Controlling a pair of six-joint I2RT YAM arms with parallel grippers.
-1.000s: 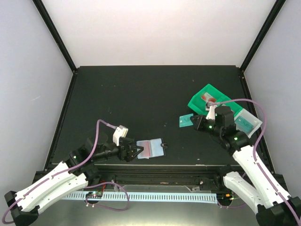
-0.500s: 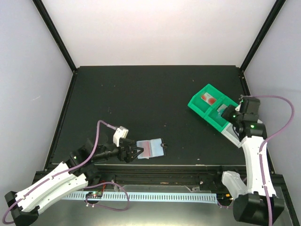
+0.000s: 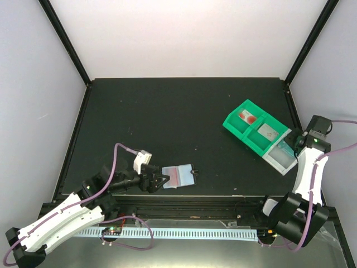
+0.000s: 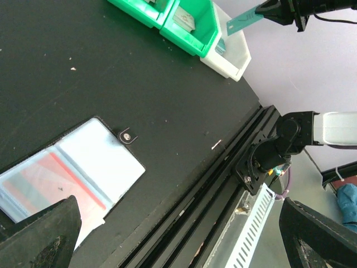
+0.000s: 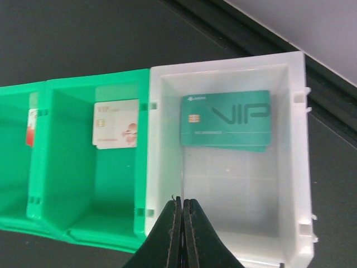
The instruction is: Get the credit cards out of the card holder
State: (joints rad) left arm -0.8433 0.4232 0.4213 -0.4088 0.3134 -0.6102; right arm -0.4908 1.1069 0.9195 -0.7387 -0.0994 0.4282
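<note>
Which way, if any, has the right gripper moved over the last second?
Yes. Shut on a teal card, the right gripper swung rightward, from off the green tray's near-left side to over its clear right-end compartment.

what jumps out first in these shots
The bright green-and-clear tray at the table's right edge catches the eye, a teal VIP card lying in its clear end. Close by, the right gripper pinches another teal card, and at the front edge the card holder lies open before the open left gripper.
</note>
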